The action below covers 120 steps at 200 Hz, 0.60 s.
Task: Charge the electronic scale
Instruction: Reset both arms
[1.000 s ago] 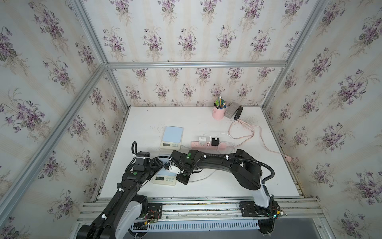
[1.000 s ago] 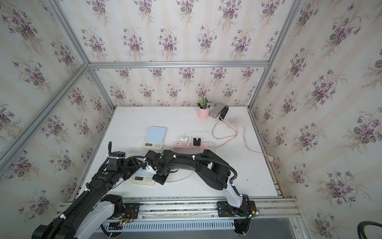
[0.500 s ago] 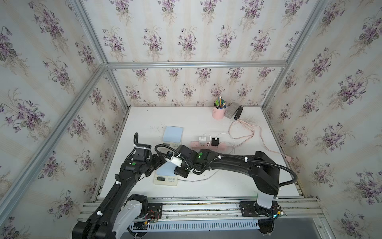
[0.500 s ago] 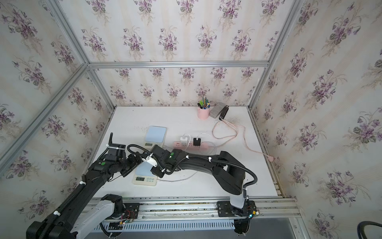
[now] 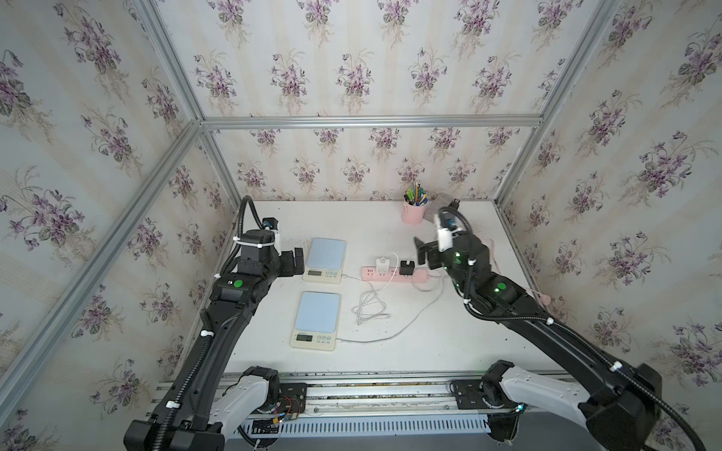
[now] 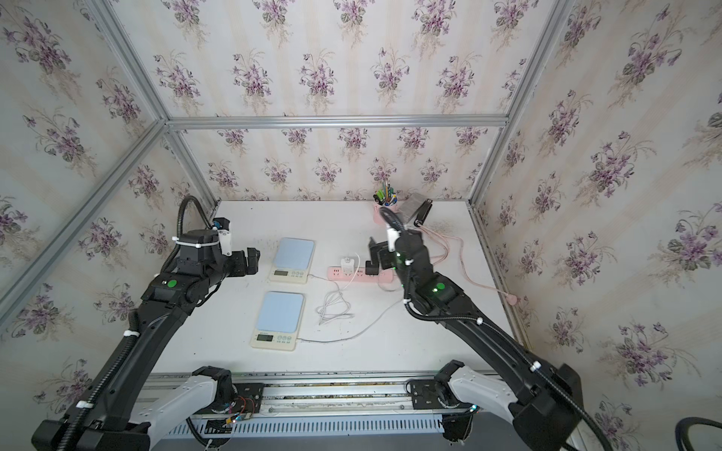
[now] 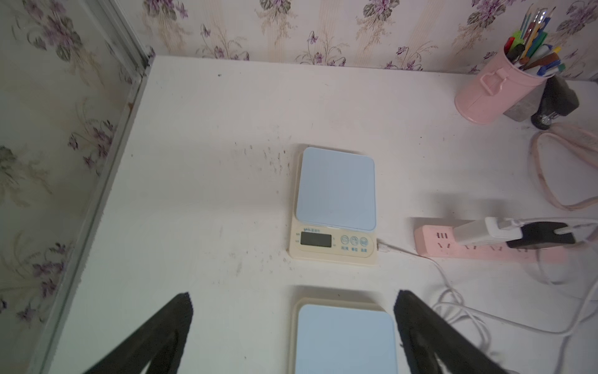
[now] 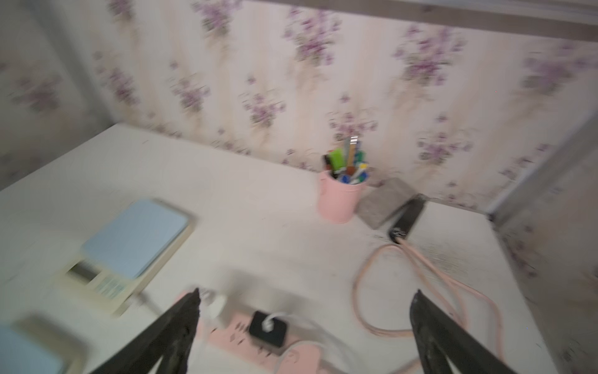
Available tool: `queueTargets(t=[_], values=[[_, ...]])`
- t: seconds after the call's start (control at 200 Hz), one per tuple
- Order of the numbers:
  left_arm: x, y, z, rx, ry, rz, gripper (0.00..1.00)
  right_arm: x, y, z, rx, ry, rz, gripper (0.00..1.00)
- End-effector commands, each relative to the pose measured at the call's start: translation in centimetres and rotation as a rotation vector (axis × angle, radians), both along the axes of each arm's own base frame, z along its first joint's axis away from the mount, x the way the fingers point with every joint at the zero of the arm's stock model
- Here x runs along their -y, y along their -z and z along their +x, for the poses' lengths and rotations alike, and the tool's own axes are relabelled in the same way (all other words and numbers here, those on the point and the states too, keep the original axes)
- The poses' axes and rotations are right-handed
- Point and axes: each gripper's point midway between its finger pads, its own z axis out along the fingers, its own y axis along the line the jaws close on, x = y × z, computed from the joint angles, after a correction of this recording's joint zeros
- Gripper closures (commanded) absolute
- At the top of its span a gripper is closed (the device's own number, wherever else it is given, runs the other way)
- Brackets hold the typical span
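One pink cup (image 5: 413, 214) holding pens (image 5: 416, 194), back of white table (image 5: 449, 343), floral walls (image 5: 351, 78); far scale (image 5: 326, 255) just beside power strip (image 5: 390, 275), near scale (image 5: 315, 317) before it; left gripper (image 5: 299, 261), right gripper (image 5: 419, 250) spread wide, empty

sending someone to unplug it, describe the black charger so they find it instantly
On the white table, a pink power strip lies beside the far scale. Two chargers are plugged into it; yours is the black cube, not the white charger beside it.
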Motion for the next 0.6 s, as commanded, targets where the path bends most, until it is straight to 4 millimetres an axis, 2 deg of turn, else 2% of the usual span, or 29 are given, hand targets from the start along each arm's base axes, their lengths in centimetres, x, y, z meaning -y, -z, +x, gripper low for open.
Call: queueTargets(t=[0.0,0.045,0.165,0.265,0.355,0.485,0.594], values=[[-1.4,1.1,2.0,0.142,0.046,0.172,0.01,8.9,0.5,0.4,0.091,0.306,0.186,0.0],[-2.0,3.1,2.1,0.149,0.023,0.13,0.01,10.9,2.4,0.3,0.07,0.329,0.211,0.0],[-2.9,8.6,1.6,0.12,-0.015,0.056,0.01,12.8,6.6,-0.4,0.083,0.361,0.112,0.0],[-1.4,8.4,2.4,0.163,0.059,0.01,0.01,13.6,9.3,-0.8,0.115,0.388,0.056,0.0],[-1.3,10.0,2.9,0.126,0.05,-0.006,0.01,14.7,11.0,-1.3,0.164,0.443,0.051,0.0],[-0.6,11.0,3.3,0.093,0.101,-0.005,0.01,14.7,12.2,-1.2,0.22,0.417,0.052,0.0],[-0.4,10.4,3.6,0.154,0.096,-0.041,0.01,14.9,13.0,-1.3,0.26,0.397,0.115,0.0]])
